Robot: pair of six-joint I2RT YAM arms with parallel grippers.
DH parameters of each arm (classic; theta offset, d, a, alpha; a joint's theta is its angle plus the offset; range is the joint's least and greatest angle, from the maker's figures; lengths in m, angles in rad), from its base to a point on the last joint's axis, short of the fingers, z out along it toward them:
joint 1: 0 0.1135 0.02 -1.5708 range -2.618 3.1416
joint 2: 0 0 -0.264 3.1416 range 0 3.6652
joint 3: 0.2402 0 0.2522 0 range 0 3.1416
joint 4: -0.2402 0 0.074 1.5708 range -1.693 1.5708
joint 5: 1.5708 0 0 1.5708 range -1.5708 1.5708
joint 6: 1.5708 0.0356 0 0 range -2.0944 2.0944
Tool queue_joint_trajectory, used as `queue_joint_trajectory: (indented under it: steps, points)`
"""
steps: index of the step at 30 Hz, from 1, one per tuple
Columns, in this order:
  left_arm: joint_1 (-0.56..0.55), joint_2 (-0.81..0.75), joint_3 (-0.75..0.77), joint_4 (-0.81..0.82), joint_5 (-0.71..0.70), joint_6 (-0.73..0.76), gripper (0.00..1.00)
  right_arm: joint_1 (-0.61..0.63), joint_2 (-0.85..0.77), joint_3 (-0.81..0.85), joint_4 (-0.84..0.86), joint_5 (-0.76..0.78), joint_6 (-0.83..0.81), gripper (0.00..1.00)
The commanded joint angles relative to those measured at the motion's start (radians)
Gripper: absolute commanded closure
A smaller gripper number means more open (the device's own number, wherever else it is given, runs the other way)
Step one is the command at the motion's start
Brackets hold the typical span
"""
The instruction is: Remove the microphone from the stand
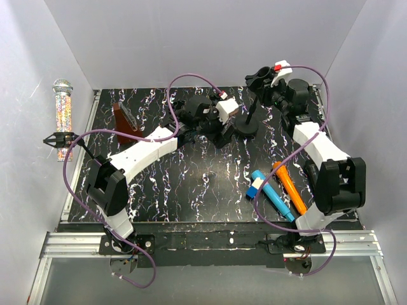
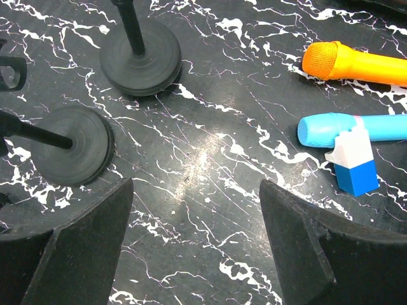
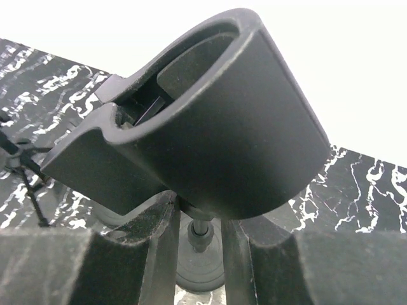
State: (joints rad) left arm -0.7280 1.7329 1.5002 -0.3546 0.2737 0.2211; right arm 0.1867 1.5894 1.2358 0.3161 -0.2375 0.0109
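Note:
A glittery microphone (image 1: 62,114) with a silver head sits in the black clip (image 1: 58,138) of a stand at the far left edge, well away from both arms. At the back centre my left gripper (image 1: 202,121) (image 2: 194,190) hangs open over bare table, nothing between its fingers. My right gripper (image 1: 266,82) (image 3: 198,216) is at the back right, its fingers closed narrowly around the neck under the empty clip (image 3: 203,127) of a black stand (image 1: 247,129). That clip holds no microphone.
Two round stand bases (image 2: 140,57) (image 2: 71,145) stand ahead of the left gripper. An orange microphone (image 1: 289,185), a blue microphone (image 1: 273,194) and a blue-and-white brick (image 1: 255,186) lie at the right front. A brown box (image 1: 124,117) sits back left.

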Motion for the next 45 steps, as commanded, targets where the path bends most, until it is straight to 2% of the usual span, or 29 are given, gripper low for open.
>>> queue_joint_trajectory:
  steps: [1,7,16,22,26,29,32,37,42,45]
  points:
    - [0.002,-0.042,0.029,-0.026,-0.004,0.006,0.2,-0.01,0.015,0.042,0.126,-0.002,-0.06,0.99]
    - [0.002,-0.055,0.008,-0.023,-0.022,-0.003,0.2,-0.01,0.044,-0.048,0.029,-0.017,-0.049,0.99]
    - [0.002,-0.064,-0.017,-0.018,-0.027,-0.012,0.2,-0.018,0.08,-0.19,-0.012,-0.022,-0.107,0.99]
    - [0.004,-0.07,-0.029,-0.015,-0.034,-0.02,0.2,-0.023,0.11,-0.147,-0.026,-0.031,-0.112,0.99]
    - [0.002,-0.072,-0.026,-0.014,-0.044,-0.005,0.2,-0.027,0.101,-0.089,-0.151,-0.124,-0.149,0.69]
    - [0.007,-0.081,-0.034,0.008,-0.051,-0.002,0.2,-0.035,0.051,-0.09,-0.187,-0.151,-0.157,0.59]
    - [0.013,-0.085,-0.032,0.052,-0.051,-0.003,0.2,-0.055,-0.011,-0.099,-0.21,-0.158,-0.131,0.52]
    - [0.018,-0.053,0.024,0.12,-0.021,0.004,0.19,-0.081,-0.11,-0.098,-0.307,-0.284,-0.109,0.43]
    - [0.022,0.0,0.08,0.251,-0.019,-0.02,0.19,-0.105,-0.186,-0.033,-0.391,-0.361,0.049,0.38]
    - [0.022,0.025,0.06,0.427,-0.073,-0.028,0.2,-0.112,-0.197,0.039,-0.397,-0.336,0.165,0.36]
